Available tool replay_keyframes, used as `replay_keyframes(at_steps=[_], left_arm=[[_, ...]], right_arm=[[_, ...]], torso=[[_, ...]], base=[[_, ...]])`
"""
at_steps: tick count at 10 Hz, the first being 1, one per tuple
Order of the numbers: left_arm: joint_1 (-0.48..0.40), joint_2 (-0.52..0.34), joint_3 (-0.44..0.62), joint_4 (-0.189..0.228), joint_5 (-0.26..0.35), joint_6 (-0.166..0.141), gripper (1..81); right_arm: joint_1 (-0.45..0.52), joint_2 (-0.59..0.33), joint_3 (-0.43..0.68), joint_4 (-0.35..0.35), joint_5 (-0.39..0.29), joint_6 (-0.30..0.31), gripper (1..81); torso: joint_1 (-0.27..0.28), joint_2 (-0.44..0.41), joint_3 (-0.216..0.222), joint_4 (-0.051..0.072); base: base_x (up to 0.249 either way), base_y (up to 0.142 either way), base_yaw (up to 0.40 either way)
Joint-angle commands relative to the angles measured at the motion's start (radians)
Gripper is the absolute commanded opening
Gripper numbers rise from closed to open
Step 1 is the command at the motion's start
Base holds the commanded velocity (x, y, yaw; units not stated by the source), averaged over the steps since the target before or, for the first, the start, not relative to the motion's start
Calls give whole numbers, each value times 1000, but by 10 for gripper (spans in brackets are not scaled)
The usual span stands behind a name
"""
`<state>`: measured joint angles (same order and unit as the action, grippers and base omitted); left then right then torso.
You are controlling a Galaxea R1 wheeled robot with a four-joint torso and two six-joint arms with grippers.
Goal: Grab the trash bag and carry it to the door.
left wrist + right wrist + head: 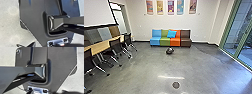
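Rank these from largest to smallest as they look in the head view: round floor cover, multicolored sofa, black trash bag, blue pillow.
1. Multicolored sofa
2. Blue pillow
3. Black trash bag and round floor cover: too alike to rank, with the cover nearer the camera.

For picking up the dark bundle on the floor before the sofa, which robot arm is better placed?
Right, but only slightly, I would guess. The dark bundle, perhaps the trash bag, lies just right of the head view's middle, on the floor before the colourful sofa, beyond either arm's likely reach.
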<state>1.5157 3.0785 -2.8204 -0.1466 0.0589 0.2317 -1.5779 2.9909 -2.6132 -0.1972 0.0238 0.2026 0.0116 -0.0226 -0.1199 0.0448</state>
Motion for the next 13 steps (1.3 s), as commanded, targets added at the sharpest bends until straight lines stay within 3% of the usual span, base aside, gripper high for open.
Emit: replay_keyframes(at_steps=[1,13], left_arm=[[-44,-3,1,-7,62,3,811],[-41,10,50,-7,62,1,811]], right_arm=[[37,4,6,-10,-59,-9,811],[47,10,-27,-13,-62,-9,811]], torso=[[0,0,0,0],[1,1,0,0]], base=[[90,0,0],[124,0,0]])
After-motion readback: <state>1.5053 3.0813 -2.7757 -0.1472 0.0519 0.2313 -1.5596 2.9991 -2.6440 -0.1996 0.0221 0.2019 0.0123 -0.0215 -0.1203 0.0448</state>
